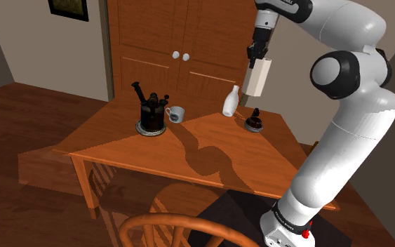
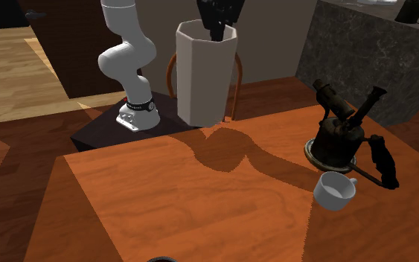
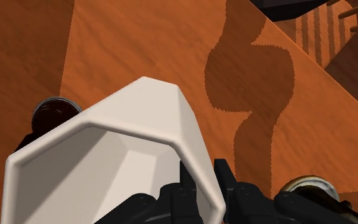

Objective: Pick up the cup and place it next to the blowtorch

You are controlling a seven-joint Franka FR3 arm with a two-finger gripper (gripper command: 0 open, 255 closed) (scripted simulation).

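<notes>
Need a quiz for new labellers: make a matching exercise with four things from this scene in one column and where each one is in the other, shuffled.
Things
1. tall white cup
2. blowtorch
3. small mug
4. white bottle

Places
A. on the table, right beside the blowtorch
B. in the air above the table, clasped by the gripper
C. on the table, next to a small dark object
D. dark, upright on the table, with the small mug at its side

Pairs: 1-B, 2-D, 3-A, 4-C
</notes>
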